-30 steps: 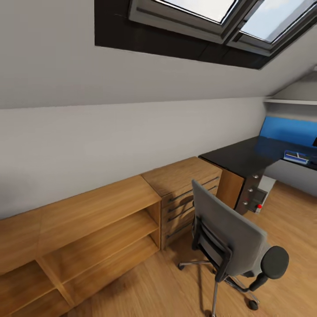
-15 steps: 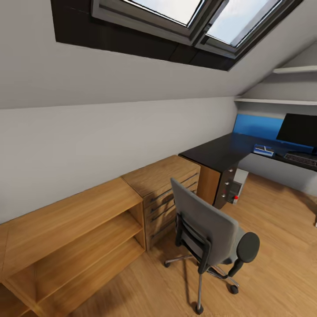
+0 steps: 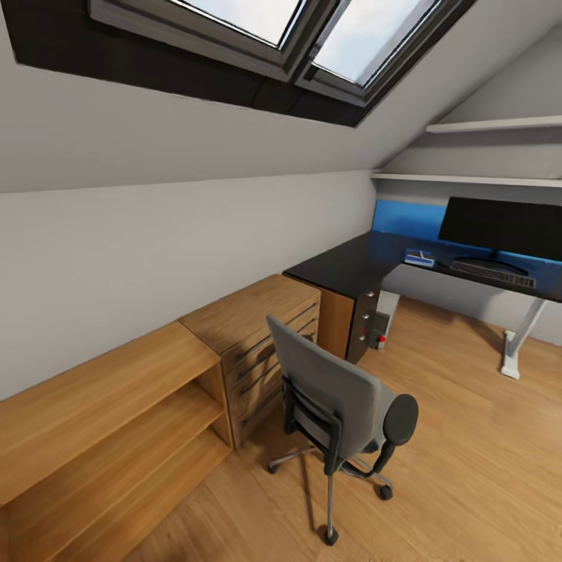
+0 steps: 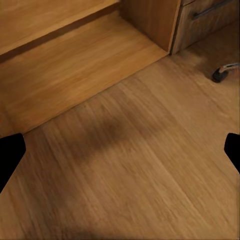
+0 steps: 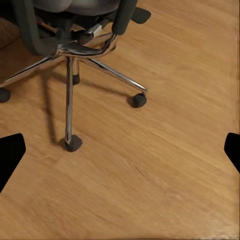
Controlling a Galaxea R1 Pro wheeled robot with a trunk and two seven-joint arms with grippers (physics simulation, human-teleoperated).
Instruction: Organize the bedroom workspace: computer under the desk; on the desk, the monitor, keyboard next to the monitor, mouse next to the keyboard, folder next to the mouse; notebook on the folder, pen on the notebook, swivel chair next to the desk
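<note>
Room: attic bedroom, sloped pale grey wall (image 3: 156, 234), skylights (image 3: 312, 31) at 12 o'clock of the head view, light wood floor (image 3: 468, 468).
Grey padded swivel chair with black armrests and chrome five-star base (image 3: 336, 406): low centre of head view, back turned to the camera, standing on the floor well apart from the desk, beside the dresser; chrome legs and black casters (image 5: 75, 70) also in the right wrist view; seat contents hidden.
Large L-shaped desk with glossy black surface (image 3: 351, 269): at 2 o'clock of head view, against the far wall, white leg (image 3: 519, 347) at its right end.
Wide thin black-fronted monitor (image 3: 499, 226): upright on the surface, at 3 o'clock.
Long slim dark keyboard (image 3: 493, 274): flat on the surface, just in front of the monitor.
Small blue and pale flat item (image 3: 420, 257): on the surface left of the keyboard; too small to identify.
Small light grey tower computer with red dot (image 3: 382, 326): on the floor under the desk, next to the dark drawer unit with silver knobs (image 3: 363, 324).
Light wooden dresser (image 3: 254, 339) and open wooden shelf unit (image 3: 109, 437): along the wall, from 7 to 8 o'clock.
Left gripper (image 4: 120, 150): black fingers (image 4: 9, 155) at opposite frame edges, spread wide, holding nothing, over bare floor near the shelf unit.
Right gripper (image 5: 120, 150): fingers (image 5: 10, 152) likewise spread wide, holding nothing, above the floor near the chair base.
</note>
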